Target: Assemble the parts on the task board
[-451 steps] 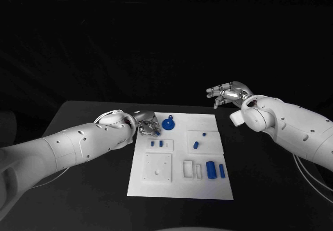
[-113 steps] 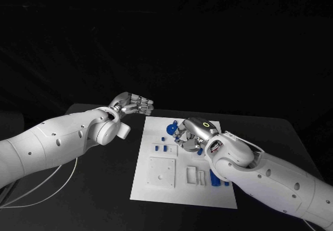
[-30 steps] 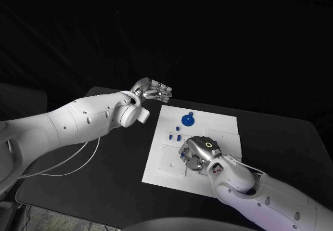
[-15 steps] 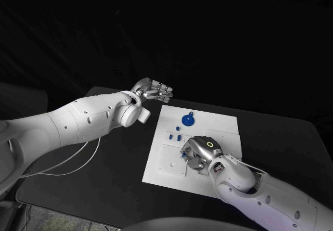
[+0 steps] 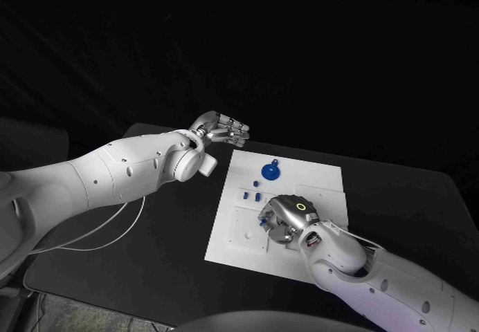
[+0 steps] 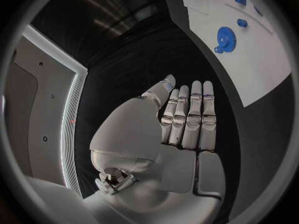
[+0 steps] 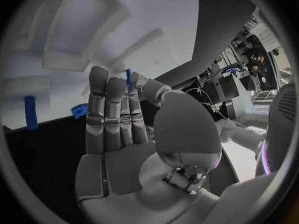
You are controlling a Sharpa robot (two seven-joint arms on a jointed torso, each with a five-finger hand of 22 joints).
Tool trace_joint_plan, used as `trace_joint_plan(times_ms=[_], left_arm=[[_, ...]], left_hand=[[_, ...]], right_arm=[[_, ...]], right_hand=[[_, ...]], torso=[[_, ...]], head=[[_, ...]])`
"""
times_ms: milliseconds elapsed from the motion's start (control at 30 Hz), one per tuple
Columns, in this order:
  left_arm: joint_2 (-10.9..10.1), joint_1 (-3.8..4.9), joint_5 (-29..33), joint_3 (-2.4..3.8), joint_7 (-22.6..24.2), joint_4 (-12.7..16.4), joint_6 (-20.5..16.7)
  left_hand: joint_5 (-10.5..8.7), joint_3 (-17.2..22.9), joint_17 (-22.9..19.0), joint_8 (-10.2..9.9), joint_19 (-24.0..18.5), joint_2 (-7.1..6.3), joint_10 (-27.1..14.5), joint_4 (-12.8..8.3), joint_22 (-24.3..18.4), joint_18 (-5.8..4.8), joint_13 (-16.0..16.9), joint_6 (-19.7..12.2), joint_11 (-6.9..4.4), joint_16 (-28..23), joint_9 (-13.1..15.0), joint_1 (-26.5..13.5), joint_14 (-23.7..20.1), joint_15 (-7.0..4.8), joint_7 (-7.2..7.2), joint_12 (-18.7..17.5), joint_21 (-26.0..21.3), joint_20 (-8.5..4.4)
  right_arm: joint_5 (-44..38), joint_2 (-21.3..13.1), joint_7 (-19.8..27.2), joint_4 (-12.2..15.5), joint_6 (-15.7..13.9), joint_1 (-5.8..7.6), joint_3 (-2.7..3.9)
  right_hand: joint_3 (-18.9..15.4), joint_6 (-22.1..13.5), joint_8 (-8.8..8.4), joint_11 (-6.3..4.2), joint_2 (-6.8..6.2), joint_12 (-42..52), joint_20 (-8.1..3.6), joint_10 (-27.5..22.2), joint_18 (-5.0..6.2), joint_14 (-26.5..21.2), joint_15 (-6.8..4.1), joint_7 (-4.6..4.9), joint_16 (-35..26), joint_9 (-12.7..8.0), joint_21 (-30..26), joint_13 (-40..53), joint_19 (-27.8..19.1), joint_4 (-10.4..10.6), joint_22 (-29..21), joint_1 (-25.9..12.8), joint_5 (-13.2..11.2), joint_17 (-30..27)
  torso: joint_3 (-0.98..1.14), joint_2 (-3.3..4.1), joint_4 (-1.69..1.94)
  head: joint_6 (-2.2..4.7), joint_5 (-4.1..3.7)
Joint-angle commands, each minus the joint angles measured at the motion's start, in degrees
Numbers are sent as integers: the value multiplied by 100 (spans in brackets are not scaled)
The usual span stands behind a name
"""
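While the left hand (image 5: 223, 129) is held off the task board (image 5: 314, 173) above the bench with fingers curled on nothing, a thin blue part (image 7: 128, 77) is pinched upright in the right hand (image 5: 286, 218) — over the board's middle, its long axis pointing down at the board.

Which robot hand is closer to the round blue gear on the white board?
The left. The left robot hand hovers off the white task board, just beyond its far corner, beside the round blue gear. The right robot hand is over the board's nearer middle, farther from the gear.
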Motion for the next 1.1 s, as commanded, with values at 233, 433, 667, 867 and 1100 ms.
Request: trace_joint_plan(times_ms=[233, 433, 667, 867, 1100], left_arm=[[10, -4, -23, 5, 11, -7, 96], [12, -5, -26, 5, 10, -11, 99], [23, -6, -27, 5, 8, -19, 105], [37, -6, -27, 5, 4, -27, 110], [42, -6, -28, 5, -8, -34, 120]], left_hand=[[-23, -5, 3, 12, -31, 17, -5, 18, 5, 24, -6, 29, 14, -21, 7, -25, -24, 11, 9, -17, 24, -13], [-23, -5, 3, 12, -31, 17, -5, 18, 5, 24, -6, 29, 14, -21, 7, -25, -24, 11, 9, -17, 24, -13], [-23, -5, 3, 12, -31, 17, -5, 18, 5, 24, -6, 29, 14, -21, 7, -25, -24, 11, 9, -17, 24, -13], [-24, -8, 3, 12, -37, 31, -7, 17, 39, 25, -6, 30, 15, -22, 7, -25, -26, 12, 11, -17, 27, -13], [-24, -8, 3, 12, -37, 31, -7, 17, 39, 25, -6, 30, 15, -22, 7, -25, -26, 12, 11, -17, 27, -13]], right_arm=[[77, 3, 12, 9, 58, -11, -6], [62, -3, -4, 6, 106, -11, -6], [30, 8, -39, -21, 213, -11, -6], [-44, 100, -66, -150, 348, -10, -7], [-86, 187, -65, -231, 354, -10, -9]], right_hand=[[-13, 38, 19, -92, 38, 11, -35, 185, 135, 37, -11, 6, -11, 5, 22, 11, 211, -19, -10, 15, 33, 8], [-13, 38, 19, -92, 38, 11, -35, 185, 135, 37, -11, 6, -11, 5, 22, 11, 211, -19, -10, 15, 33, 8], [-16, 36, 19, -91, 46, 11, -35, 183, 134, 38, -10, 7, -19, 4, 29, 11, 208, -29, -20, 7, 33, 12], [-19, 30, 19, -89, 46, 11, -34, 174, 132, 28, -9, 9, -22, 4, 25, 10, 201, -32, -23, 4, 33, 14], [-30, 28, 19, -87, 52, 10, -33, 169, 131, 24, -7, 10, -23, 2, 21, 10, 201, -33, -26, 0, 33, 15]], torso=[[0, -1, 1], [1, -1, -2], [-1, -2, -5], [-2, -1, 6], [-3, -3, -1]], head=[[-3, 8], [-15, 13], [-11, 9], [-4, -2], [-5, -1]])
